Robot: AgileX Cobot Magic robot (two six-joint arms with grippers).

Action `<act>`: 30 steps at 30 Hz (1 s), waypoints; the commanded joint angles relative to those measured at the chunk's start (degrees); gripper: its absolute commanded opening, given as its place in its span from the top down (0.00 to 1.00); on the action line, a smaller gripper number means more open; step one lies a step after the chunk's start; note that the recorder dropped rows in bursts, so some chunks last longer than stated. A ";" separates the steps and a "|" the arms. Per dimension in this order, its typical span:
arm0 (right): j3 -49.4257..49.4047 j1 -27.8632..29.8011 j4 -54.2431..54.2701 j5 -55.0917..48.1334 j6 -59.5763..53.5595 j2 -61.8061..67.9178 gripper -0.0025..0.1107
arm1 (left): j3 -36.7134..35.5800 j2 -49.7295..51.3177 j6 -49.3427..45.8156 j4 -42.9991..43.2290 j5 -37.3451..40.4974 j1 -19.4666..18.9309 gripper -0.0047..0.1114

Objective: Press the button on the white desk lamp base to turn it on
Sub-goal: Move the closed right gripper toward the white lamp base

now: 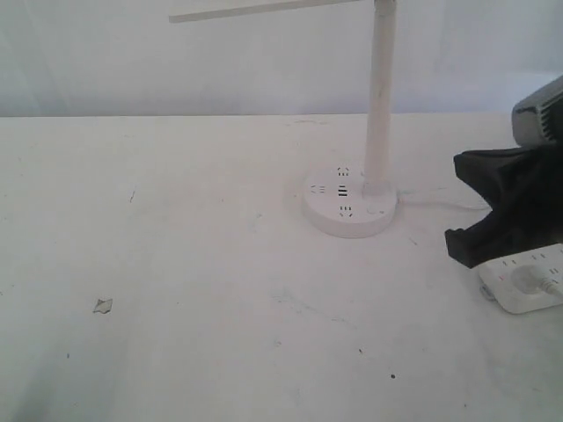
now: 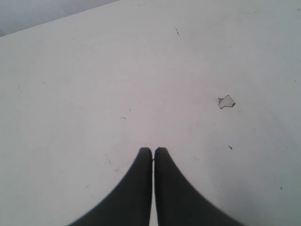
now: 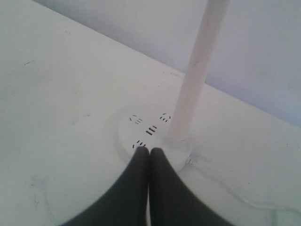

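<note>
The white desk lamp base (image 1: 349,204) is a round disc with dark socket slots, standing right of centre on the table, with its upright pole (image 1: 380,97) rising from it. A faint round mark beside the pole's foot looks like the button (image 1: 376,210). My right gripper (image 1: 457,236) hangs to the right of the base, apart from it. In the right wrist view this gripper (image 3: 149,150) is shut and empty, its tips lined up with the near rim of the base (image 3: 126,134); I cannot make out the button there. My left gripper (image 2: 153,149) is shut over bare table and does not show in the exterior view.
A white power strip (image 1: 528,281) with a plug in it lies at the right edge, below the right arm. The lamp's head bar (image 1: 264,9) runs across the top. A small chip (image 1: 103,305) marks the tabletop at the left, also seen near the left gripper (image 2: 226,101).
</note>
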State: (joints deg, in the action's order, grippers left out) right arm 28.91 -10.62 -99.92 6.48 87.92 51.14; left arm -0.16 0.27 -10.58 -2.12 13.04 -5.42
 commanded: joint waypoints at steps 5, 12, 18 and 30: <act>-1.05 -0.15 -0.03 0.17 6.02 -0.16 0.98 | 0.16 -0.27 0.04 -0.37 -0.16 -0.11 0.95; -2.40 -0.15 10.36 -2.63 -3.77 -0.16 0.98 | 0.16 -0.27 0.04 -0.37 -0.16 -0.11 0.95; -4.41 -0.28 72.46 -4.81 -73.78 -0.03 0.98 | 0.16 -0.27 0.04 -0.37 -0.16 -0.11 0.95; -4.41 -0.28 85.35 -3.26 -83.04 8.95 0.98 | 0.16 -0.27 0.04 -0.37 -0.16 -0.11 0.95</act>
State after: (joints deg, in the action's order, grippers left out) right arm 24.79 -10.84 -17.68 1.58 7.62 56.92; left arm -0.16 0.27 -10.58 -2.12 13.04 -5.42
